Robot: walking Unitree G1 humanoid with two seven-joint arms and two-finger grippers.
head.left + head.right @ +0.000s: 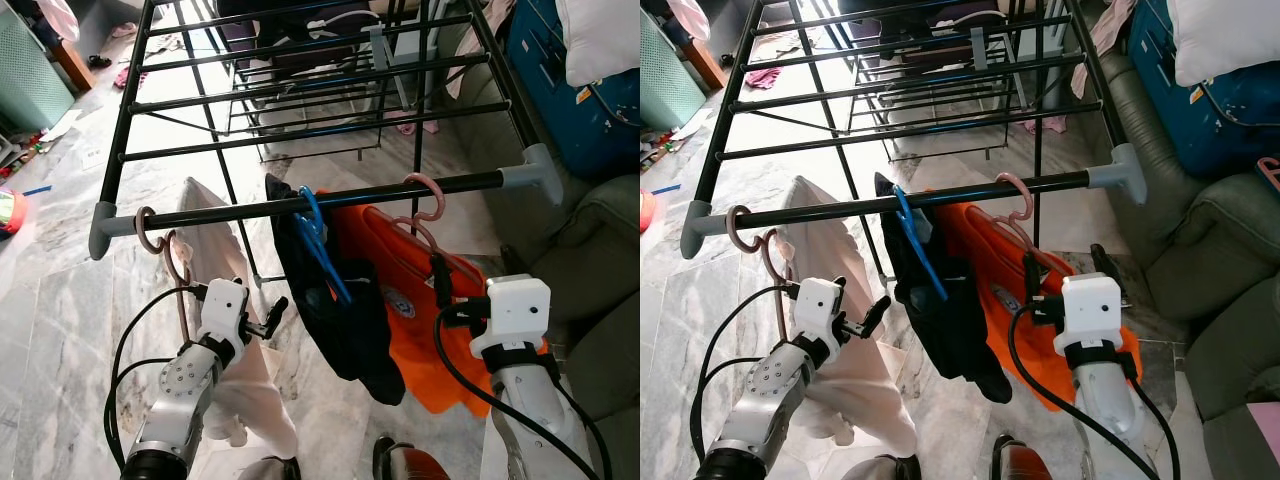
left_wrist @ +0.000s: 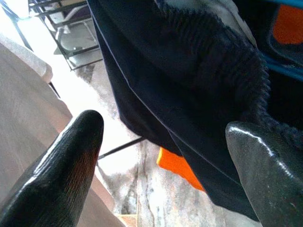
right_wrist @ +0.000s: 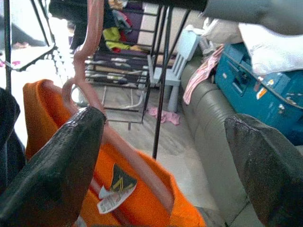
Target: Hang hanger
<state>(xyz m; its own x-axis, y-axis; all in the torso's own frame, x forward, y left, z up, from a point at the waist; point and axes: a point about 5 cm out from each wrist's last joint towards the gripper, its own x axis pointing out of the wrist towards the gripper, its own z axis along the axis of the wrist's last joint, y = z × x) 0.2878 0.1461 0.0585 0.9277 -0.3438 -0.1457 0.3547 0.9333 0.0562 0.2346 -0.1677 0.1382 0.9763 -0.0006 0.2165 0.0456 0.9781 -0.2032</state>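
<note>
The pink hanger [image 1: 425,215] with the orange garment [image 1: 420,300] is on the front rail [image 1: 300,205] of the drying rack [image 1: 130,105], its hook over the bar near the grey corner piece [image 1: 535,170]. The right gripper [image 1: 455,283] sits just below and in front of it, fingers [image 3: 57,175] spread wide, holding nothing; in the right wrist view the hanger's pink neck runs down just beside one finger, with the orange cloth under it.

Over on the other side, the left gripper [image 1: 268,318] hovers with its fingers apart too, gripping nothing, between the pale garment [image 1: 215,300] on its own pink hanger [image 1: 160,240] and the dark garment [image 1: 335,300] on the blue hanger [image 1: 318,240].

By the look of it, the hanging is essentially done, and the step in hand is the release. To do that cleanly, the right arm should draw straight back and down, keeping its fingers wide so neither one snags the pink neck or drags the orange cloth. Any sideways pull could tip the hook off the bar. The left gripper is close to the dark fabric and should clear it as carefully.
</note>
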